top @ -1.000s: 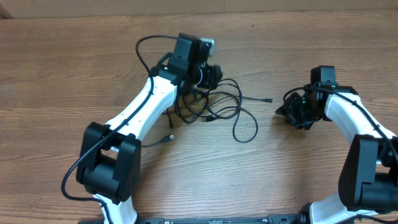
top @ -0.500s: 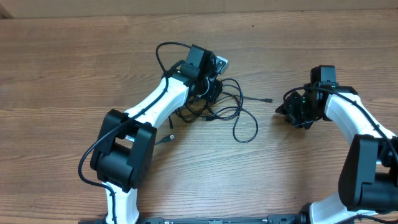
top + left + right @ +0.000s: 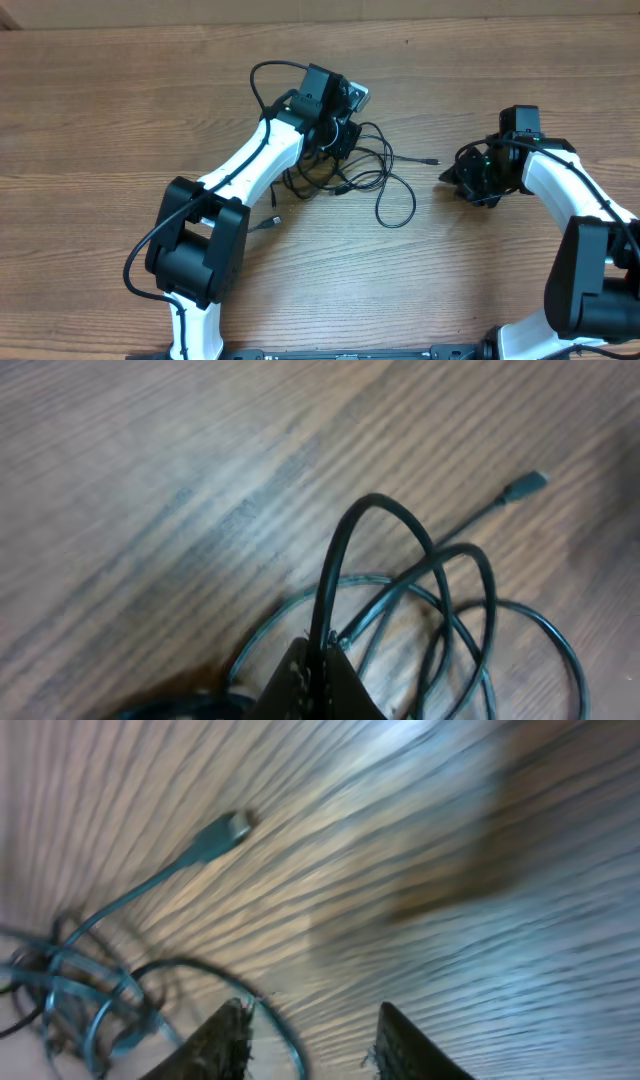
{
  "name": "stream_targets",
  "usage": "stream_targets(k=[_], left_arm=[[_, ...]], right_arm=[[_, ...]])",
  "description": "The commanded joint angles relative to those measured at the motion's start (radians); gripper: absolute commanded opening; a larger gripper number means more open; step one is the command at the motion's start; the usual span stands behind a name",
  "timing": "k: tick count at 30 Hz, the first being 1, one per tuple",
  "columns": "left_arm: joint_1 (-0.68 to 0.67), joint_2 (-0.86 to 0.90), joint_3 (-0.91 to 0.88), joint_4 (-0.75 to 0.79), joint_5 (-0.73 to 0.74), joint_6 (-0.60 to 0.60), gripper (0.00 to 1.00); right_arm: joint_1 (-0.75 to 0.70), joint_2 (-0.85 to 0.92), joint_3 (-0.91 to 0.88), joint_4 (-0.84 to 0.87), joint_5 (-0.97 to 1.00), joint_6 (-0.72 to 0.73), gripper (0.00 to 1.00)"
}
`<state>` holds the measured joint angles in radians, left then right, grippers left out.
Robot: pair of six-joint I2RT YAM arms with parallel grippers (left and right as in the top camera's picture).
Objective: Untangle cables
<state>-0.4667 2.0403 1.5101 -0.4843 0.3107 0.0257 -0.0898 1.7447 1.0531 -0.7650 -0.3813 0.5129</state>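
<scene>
The cables (image 3: pixel 352 172) lie as a tangle of thin black cords in the middle of the wooden table, with one loop (image 3: pixel 396 210) reaching toward the front. My left gripper (image 3: pixel 340 135) is over the tangle's back edge. In the left wrist view it (image 3: pixel 322 652) is shut on a cable strand (image 3: pixel 340 550) that arches up out of the fingers. A plug end (image 3: pixel 525 485) lies loose beyond. My right gripper (image 3: pixel 455 177) hovers right of the tangle, open (image 3: pixel 312 1010), nothing between its fingers. A cable loop (image 3: pixel 285 1030) passes its left finger, and a bluish plug tip (image 3: pixel 225 832) lies ahead.
One plug end (image 3: pixel 431 160) points toward the right gripper, and another plug (image 3: pixel 272 222) lies front left of the tangle beside the left arm (image 3: pixel 250 170). The table (image 3: pixel 90 120) is bare wood to the left and along the front.
The left gripper moved right onto the tangle's back edge and shut on a cable strand. The right arm has hardly moved.
</scene>
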Motion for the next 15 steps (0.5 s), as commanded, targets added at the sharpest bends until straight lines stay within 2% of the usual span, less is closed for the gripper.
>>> stream_targets(k=[1, 5, 8, 9, 12, 15], left_arm=[[0.004, -0.058, 0.065, -0.035, 0.080, -0.015, 0.04], [0.004, -0.104, 0.122, -0.104, 0.134, -0.053, 0.04], [0.004, -0.127, 0.159, -0.162, 0.166, -0.117, 0.04], [0.004, -0.132, 0.169, -0.184, 0.182, -0.140, 0.04], [0.004, -0.134, 0.185, -0.247, 0.193, -0.218, 0.04], [0.004, -0.134, 0.185, -0.283, 0.214, -0.268, 0.04]], right_arm=[[0.006, -0.010, -0.005, 0.000, -0.169, -0.074, 0.44], [0.006, -0.010, -0.005, -0.007, -0.278, -0.150, 0.51], [0.006, -0.010, -0.005, -0.002, -0.299, -0.156, 0.58], [0.008, -0.010, -0.005, 0.003, -0.308, -0.156, 0.62], [0.023, -0.010, -0.005, 0.024, -0.336, -0.155, 0.82], [0.048, -0.010, -0.005, 0.037, -0.330, -0.156, 0.83]])
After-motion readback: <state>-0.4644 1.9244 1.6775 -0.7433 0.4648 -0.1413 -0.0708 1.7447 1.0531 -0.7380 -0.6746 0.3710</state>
